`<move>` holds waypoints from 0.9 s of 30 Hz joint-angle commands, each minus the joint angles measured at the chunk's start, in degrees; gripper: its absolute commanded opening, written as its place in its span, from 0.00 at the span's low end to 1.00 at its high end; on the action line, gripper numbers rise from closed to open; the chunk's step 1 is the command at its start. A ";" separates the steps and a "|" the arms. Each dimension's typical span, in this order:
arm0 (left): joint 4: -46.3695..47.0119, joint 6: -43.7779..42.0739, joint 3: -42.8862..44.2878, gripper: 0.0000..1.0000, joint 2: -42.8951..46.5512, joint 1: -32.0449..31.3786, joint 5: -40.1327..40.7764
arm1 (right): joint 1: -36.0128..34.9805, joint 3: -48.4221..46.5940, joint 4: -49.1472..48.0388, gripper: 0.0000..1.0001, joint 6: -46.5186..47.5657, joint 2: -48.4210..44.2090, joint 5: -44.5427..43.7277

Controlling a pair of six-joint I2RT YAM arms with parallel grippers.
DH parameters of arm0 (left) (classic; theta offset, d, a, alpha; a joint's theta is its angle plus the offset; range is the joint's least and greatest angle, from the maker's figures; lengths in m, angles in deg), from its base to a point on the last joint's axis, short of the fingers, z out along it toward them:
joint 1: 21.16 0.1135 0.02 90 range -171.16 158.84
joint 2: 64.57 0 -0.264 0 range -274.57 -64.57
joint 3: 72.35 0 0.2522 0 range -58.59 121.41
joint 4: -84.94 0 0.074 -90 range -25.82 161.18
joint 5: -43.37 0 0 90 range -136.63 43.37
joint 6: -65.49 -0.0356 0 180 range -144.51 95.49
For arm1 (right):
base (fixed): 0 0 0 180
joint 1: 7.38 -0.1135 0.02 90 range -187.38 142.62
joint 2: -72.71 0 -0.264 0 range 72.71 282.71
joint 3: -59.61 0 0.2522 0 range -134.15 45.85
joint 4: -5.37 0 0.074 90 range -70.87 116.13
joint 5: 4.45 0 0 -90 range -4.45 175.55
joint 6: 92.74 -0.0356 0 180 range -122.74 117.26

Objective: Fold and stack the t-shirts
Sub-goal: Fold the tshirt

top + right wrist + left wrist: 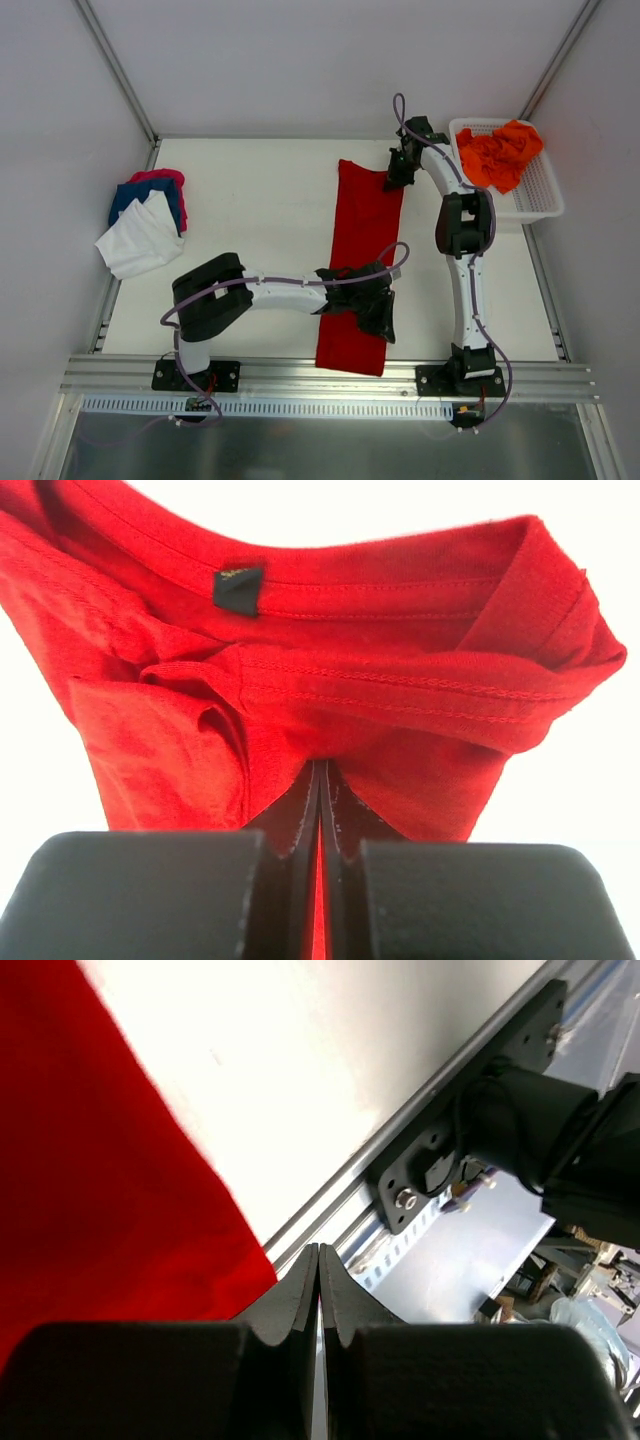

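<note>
At the left edge of the counter point(260, 220) lay a loose pile: a white t-shirt point(140, 240) nearest, a blue t-shirt point(135, 195) behind it and a pink t-shirt point(160, 178) at the back, all touching. Toward the middle, the left pincer point(375, 305) sat low over the near right edge of the deep red t-shirt point(358, 260). In its wrist view the left pincer point(319, 1290) had its fingers pressed together, the red cloth point(90, 1190) running up to the left finger; whether any cloth was caught between them could not be told. The deep red t-shirt lay as a long narrow strip from the near edge of the counter to its far part. At the far end the right pincer point(400, 170) was down at the cloth just below the collar, red cloth point(320, 680) showing between the closed fingers point(290, 820) and a dark label point(238, 588) above. At far right a white mesh basket point(545, 200) held crumpled orange t-shirts point(498, 155).
</note>
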 commanded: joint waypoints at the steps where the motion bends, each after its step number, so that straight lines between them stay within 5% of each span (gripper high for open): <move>1: 1.33 -2.78 2.05 0.00 1.41 -0.62 2.41 | -0.94 2.56 -5.82 0.00 0.09 -2.51 3.36; 4: -3.48 -6.91 1.96 0.00 6.06 -0.62 9.96 | -1.38 11.86 -11.79 0.01 2.90 -11.27 1.52; 9: -12.81 -14.21 0.56 0.02 22.58 -0.53 35.15 | -1.47 21.74 -14.55 0.04 8.17 -29.48 -2.87; 13: -14.40 -17.64 -3.49 0.39 36.81 -0.53 48.47 | -1.47 23.59 -7.11 0.26 10.29 -45.04 -1.92; 14: -14.49 -18.08 -4.89 0.63 41.80 -0.53 49.97 | -1.56 24.81 -5.51 0.37 10.38 -51.25 -0.78; 15: -14.58 -19.74 -5.60 0.71 44.02 -0.44 50.68 | -1.64 26.22 -4.10 0.50 10.21 -54.53 0.45; 16: -14.75 -20.45 -6.30 0.74 46.22 -0.53 50.95 | -1.82 28.06 -2.78 0.52 9.59 -57.95 1.86; 21: -16.77 -20.11 -14.64 0.62 55.38 -0.27 50.87 | -5.33 53.92 -7.86 0.65 4.59 -84.63 -0.15; 27: -17.30 -12.47 -25.10 0.47 52.93 -0.18 50.33 | -6.30 77.69 -5.08 0.64 -4.55 -105.86 -5.77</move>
